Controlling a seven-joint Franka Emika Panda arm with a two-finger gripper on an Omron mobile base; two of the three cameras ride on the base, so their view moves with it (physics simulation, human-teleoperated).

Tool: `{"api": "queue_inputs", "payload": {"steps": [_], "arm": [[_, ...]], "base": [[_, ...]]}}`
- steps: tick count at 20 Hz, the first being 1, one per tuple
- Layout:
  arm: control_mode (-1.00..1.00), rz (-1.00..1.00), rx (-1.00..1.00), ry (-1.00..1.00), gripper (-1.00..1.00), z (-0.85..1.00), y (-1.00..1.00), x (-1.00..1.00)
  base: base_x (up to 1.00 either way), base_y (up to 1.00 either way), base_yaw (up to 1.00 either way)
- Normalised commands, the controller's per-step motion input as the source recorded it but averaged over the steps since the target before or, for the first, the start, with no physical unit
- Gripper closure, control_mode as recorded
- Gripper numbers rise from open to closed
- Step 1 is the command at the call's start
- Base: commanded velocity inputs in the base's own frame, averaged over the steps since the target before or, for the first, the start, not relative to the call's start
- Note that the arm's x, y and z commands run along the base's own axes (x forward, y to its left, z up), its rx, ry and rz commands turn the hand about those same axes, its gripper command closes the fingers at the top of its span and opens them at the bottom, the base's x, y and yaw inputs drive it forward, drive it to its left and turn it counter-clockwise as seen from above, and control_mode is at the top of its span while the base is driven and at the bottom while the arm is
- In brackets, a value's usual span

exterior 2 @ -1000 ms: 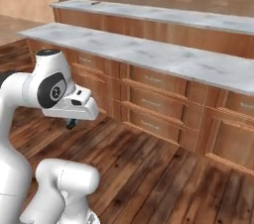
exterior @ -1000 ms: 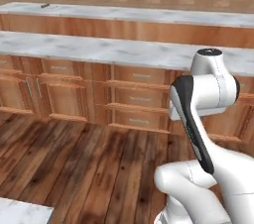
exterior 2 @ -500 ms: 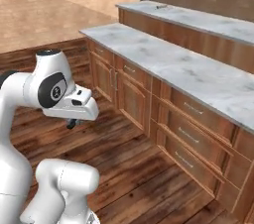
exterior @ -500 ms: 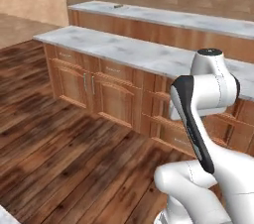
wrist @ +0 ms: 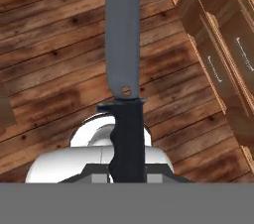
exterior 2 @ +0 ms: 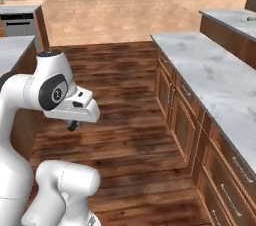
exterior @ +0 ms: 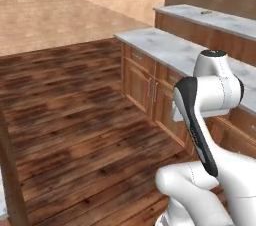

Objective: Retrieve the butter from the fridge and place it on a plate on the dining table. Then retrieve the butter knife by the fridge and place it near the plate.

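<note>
End effector (wrist: 127,171) clamped on butter knife (wrist: 123,69) handle, blade projecting over wood floor (wrist: 49,44). Tucked close for carrying, likely toward plate.

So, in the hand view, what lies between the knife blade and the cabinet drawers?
In the hand view, bare wooden floor lies between the butter knife and the cabinet drawers.

Knife (wrist: 122,44): grey blade, black handle. Floor (exterior: 75,120): dark brown streaked planks. Cabinets (exterior 2: 185,115) at right: reddish-brown wood under a white, grey-veined marble top (exterior 2: 210,70). Wall (exterior 2: 125,5), upper frame: tan brick.
</note>
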Motion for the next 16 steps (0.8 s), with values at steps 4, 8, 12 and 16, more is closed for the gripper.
{"api": "queue_inputs", "payload": {"steps": [4, 8, 12, 16], "arm": [[1.0, 0.0, 0.0, 0.0, 1.0, 0.0, 0.0, 0.0], [1.0, 0.0, 0.0, 0.0, 1.0, 0.0, 0.0, 0.0], [1.0, 0.0, 0.0, 0.0, 1.0, 0.0, 0.0, 0.0], [1.0, 0.0, 0.0, 0.0, 1.0, 0.0, 0.0, 0.0]], "base": [[1.0, -0.19, 0.61], [1.0, 0.0, 0.38], [1.0, 0.0, 0.16], [1.0, -0.05, 0.0]]}}
